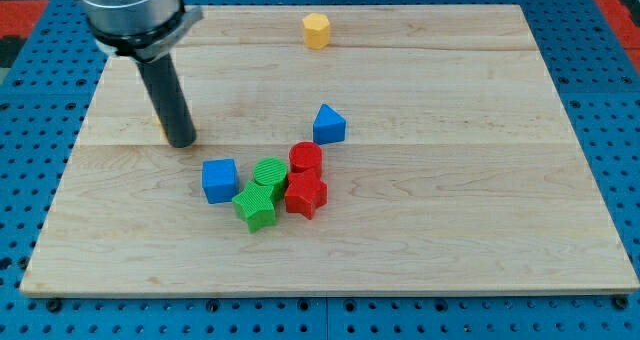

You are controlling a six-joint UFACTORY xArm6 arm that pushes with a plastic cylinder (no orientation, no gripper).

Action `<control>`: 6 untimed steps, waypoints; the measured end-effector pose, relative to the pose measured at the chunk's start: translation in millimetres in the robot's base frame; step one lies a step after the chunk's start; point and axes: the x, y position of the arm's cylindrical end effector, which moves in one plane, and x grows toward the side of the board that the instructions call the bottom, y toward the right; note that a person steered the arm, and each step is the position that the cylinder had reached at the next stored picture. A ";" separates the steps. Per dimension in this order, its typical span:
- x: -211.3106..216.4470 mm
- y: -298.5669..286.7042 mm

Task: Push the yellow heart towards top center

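The straight dark rod is standing at the wooden board's [480,180] left; its tip [181,142] is sitting down on the surface, carrying no jaws. A yellow sliver [161,130] is peeking from behind the tip; whether that is the heart, I cannot tell. A yellow hexagonal block [316,29] is resting near top centre, well apart.

My rod comes down from the view's top left, grey round mount up top w/ dark straight shaft below, leaning slightly toward the view's right as it drops. My tip [181,141] sits on the wooden surface at the view's left, approx mid-height. No jaws, no fingers on me, just the one rod.
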 end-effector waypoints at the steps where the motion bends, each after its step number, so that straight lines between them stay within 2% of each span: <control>1: -1.0 -46.4; 2: -37.5 -28.8; 3: -46.1 49.6; 4: -44.4 98.5; 5: 0.2 93.1; 6: -33.2 117.5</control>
